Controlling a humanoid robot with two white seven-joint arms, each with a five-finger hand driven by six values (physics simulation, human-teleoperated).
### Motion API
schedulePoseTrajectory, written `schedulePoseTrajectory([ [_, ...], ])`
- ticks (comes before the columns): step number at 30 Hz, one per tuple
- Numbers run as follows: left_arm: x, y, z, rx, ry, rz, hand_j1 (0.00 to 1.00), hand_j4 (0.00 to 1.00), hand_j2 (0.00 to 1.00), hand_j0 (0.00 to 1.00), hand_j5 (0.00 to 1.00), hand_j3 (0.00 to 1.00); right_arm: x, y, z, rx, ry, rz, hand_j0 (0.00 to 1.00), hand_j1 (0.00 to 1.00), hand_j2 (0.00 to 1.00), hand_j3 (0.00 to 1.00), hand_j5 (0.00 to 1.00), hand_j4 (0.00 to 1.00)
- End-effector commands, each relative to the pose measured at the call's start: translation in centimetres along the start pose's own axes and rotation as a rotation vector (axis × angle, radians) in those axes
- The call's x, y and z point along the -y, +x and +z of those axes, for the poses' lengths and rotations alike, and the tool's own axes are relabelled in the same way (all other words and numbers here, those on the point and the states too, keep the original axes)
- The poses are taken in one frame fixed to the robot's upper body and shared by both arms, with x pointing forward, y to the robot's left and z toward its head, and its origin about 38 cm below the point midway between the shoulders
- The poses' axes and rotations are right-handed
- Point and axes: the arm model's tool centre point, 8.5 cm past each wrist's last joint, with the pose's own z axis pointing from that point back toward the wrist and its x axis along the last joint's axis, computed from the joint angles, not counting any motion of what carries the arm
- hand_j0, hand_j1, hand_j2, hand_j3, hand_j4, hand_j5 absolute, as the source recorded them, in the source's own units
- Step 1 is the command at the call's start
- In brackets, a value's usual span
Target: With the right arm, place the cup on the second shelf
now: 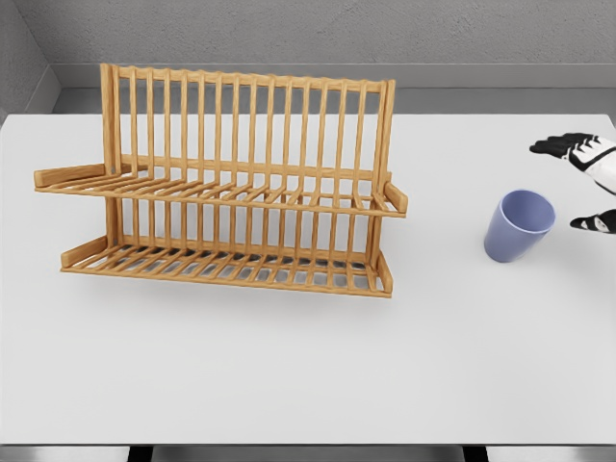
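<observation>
The blue cup (519,225) stands upright on the white desk (308,366), at about 3 o'clock from the wooden rack (231,183) and well apart from it. The right hand (587,183) enters at the picture's right edge, at 2 o'clock from the cup, its dark fingers (558,145) spread and holding nothing (the thumb seems to sit just beside the cup's rim, though the frame cuts the hand off). Both rack shelves are bare.

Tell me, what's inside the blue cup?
Nothing shows inside the cup; only part of its inner wall is visible, so the bottom stays hidden. It stands on the table.
</observation>
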Motion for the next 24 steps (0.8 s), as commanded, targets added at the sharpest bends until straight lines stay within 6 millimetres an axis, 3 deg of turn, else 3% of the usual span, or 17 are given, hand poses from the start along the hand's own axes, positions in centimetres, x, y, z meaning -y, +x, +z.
schedulePoseTrajectory([
  [1, 0.0, 0.0, 0.0, 0.000, 0.000, 0.000, 1.00, 1.00, 1.00, 1.00, 1.00, 1.00, 0.0, 0.0, 0.0, 0.000, -0.003, -0.006, 1.00, 1.00, 1.00, 1.00, 1.00, 1.00],
  [6, 0.0, 0.0, 0.0, 0.000, 0.000, 0.000, 1.00, 1.00, 1.00, 1.00, 1.00, 1.00, -0.6, -2.6, 1.5, -0.090, 0.010, -0.022, 1.00, 1.00, 1.00, 1.00, 1.00, 1.00],
  [8, 0.0, 0.0, 0.0, 0.000, 0.000, 0.000, 1.00, 1.00, 1.00, 1.00, 1.00, 1.00, -1.6, -2.9, 1.8, -0.100, 0.178, -0.028, 1.00, 1.00, 1.00, 1.00, 1.00, 1.00],
  [10, 0.0, 0.0, 0.0, 0.000, 0.000, 0.000, 1.00, 1.00, 1.00, 1.00, 1.00, 1.00, -0.5, -2.8, 1.2, -0.084, 0.396, 0.009, 1.00, 1.00, 1.00, 1.00, 1.00, 1.00],
  [14, 0.0, 0.0, 0.0, 0.000, 0.000, 0.000, 1.00, 1.00, 1.00, 1.00, 1.00, 1.00, 1.5, -2.1, -0.9, -0.046, 0.372, 0.042, 1.00, 1.00, 1.00, 1.00, 1.00, 1.00],
  [16, 0.0, 0.0, 0.0, 0.000, 0.000, 0.000, 1.00, 1.00, 1.00, 1.00, 1.00, 1.00, 1.0, -1.8, -1.8, -0.027, 0.386, 0.040, 1.00, 1.00, 1.00, 1.00, 1.00, 1.00],
  [18, 0.0, 0.0, 0.0, 0.000, 0.000, 0.000, 1.00, 1.00, 1.00, 1.00, 1.00, 1.00, 0.9, -1.6, -3.8, 0.000, 0.393, 0.041, 1.00, 1.00, 1.00, 1.00, 1.00, 1.00],
  [21, 0.0, 0.0, 0.0, 0.000, 0.000, 0.000, 1.00, 1.00, 1.00, 1.00, 1.00, 1.00, -1.2, -1.2, -4.7, 0.026, 0.450, 0.025, 1.00, 1.00, 1.00, 1.00, 1.00, 1.00],
  [24, 0.0, 0.0, 0.0, 0.000, 0.000, 0.000, 1.00, 1.00, 1.00, 1.00, 1.00, 1.00, -0.2, -1.1, -5.0, 0.027, 0.435, 0.041, 1.00, 1.00, 1.00, 1.00, 1.00, 1.00],
])
